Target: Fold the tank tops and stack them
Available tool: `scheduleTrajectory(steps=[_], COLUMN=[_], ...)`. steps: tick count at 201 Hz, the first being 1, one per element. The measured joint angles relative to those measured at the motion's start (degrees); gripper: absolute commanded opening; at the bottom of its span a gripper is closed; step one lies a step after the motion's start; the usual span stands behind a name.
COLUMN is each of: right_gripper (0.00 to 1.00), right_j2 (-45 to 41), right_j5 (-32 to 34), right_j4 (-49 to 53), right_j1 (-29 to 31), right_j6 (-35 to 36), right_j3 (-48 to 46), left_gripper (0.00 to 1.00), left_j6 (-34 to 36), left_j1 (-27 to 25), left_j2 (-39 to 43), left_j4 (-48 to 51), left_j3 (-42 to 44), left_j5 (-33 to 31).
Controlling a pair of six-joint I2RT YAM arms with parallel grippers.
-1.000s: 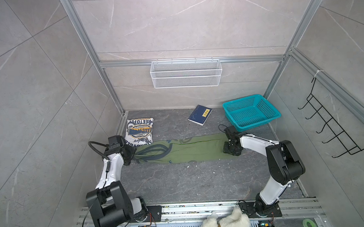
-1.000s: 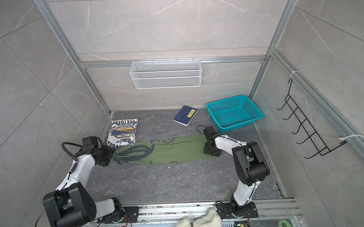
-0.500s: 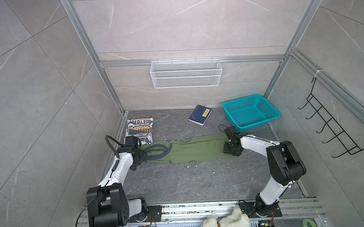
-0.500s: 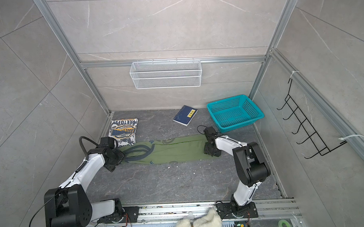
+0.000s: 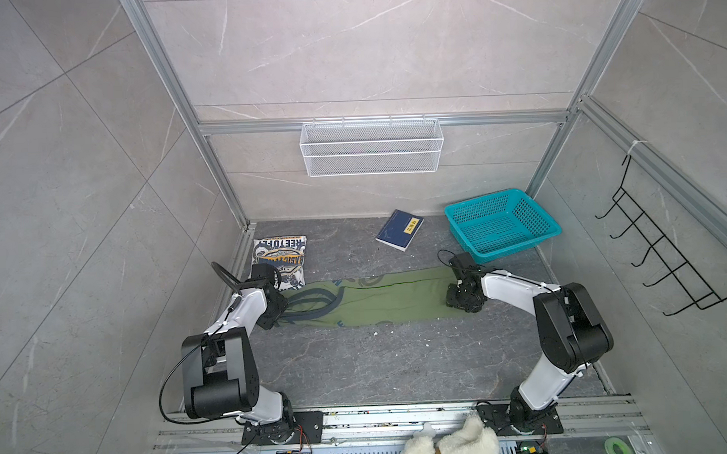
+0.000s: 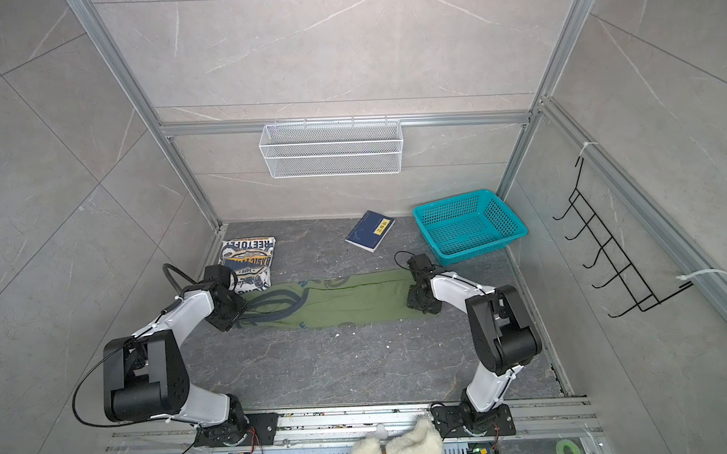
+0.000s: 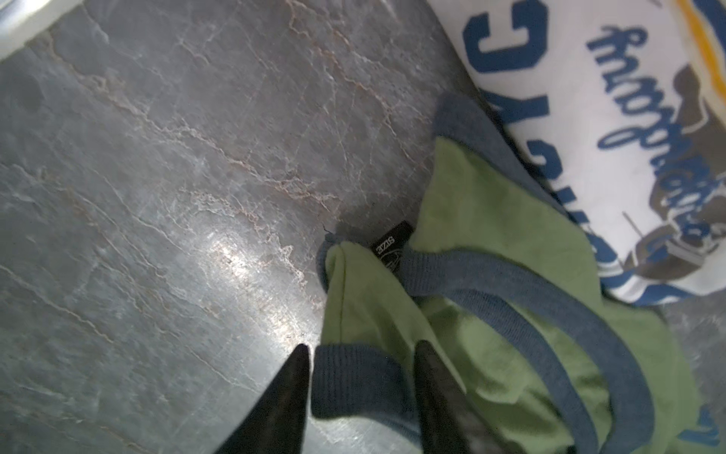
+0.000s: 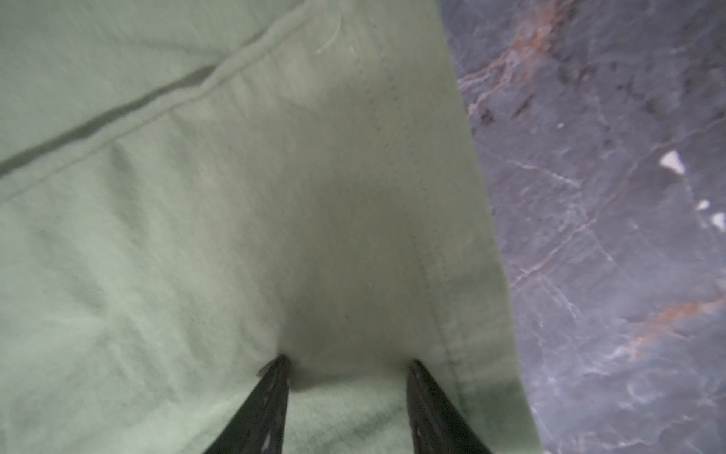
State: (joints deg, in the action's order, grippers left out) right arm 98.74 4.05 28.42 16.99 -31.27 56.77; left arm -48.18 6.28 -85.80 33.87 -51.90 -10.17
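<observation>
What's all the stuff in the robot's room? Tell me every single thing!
green tank top: 1, olive with navy trim, spread long across the table's middle
white tank top: 1, white with navy-yellow print, folded, back left
book: 1, navy with yellow label, back middle
plastic basket: 1, teal, back right
wire basket: 1, white, on the back wall
hook rack: 1, black, on the right wall
plush thing: 1, fluffy white, front edge
tape roll: 1, green, front right corner
table: 1, dark grey marbled
left gripper: 1, black, fingers either side of the green top's navy strap
right gripper: 1, black, open, tips on the green top's other end
</observation>
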Motion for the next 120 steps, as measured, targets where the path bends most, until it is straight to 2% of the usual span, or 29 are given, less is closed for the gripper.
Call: scheduleTrajectory(steps=[22, 51, 83, 120], right_gripper=[0.51, 0.51, 0.51, 0.51], right_j2=[-0.1, -0.2, -0.5, -0.6], right_j5=[-0.1, -0.4, -0.7, -1.2], right_j4=[0.0, -0.1, -0.2, -0.2], right_j1=[0.0, -0.2, -0.2, -0.2], right_j6=[0.0, 0.0, 0.0, 0.0], right_j3=[-0.1, -0.2, -0.3, -0.4], left_gripper=[0.19, 0.08, 0.04, 0.02], left_j6=[-0.1, -0.2, -0.5, -2.3], left_j1=[0.7, 1.2, 1.2, 1.2], left_j2=[0.0, 2.0, 11.6, 24.3], left_j4=[0.0, 1.0, 3.2, 9.6], left_j3=[-0.2, -0.7, 1.4, 8.0], left_j5=[0.7, 3.7, 8.8, 11.1])
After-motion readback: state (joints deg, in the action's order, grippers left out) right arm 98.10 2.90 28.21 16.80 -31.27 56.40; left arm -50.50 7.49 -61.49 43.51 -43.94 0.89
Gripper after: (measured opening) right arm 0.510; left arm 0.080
